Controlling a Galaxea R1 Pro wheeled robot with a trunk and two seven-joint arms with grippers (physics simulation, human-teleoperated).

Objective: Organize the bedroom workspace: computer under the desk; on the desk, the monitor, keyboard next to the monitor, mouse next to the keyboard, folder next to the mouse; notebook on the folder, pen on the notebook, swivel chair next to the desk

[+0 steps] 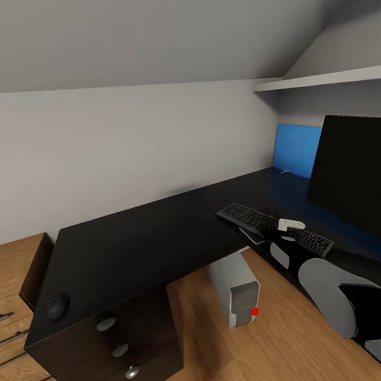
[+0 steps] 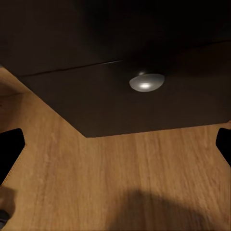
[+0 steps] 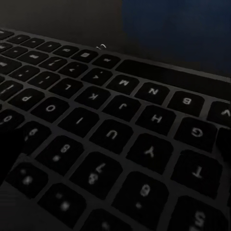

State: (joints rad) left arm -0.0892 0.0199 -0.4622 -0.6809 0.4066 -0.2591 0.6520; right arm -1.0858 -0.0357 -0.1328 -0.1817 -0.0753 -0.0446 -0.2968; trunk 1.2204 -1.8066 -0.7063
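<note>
One slim black keyboard [image 1: 274, 229], low flat keys, on glossy desk [image 1: 143, 241].

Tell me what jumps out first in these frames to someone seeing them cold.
The long black desk dominates, bending along the grey wall, with the big dark monitor on its right stretch and the keyboard in front of it. The right arm reaches over that keyboard, whose keys loom close in the right wrist view. The mouse sits alone at the desk's near left corner, and the computer stands under the desk.

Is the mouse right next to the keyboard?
No, the mouse sits at the desk's near left corner, away from the keyboard.
</note>
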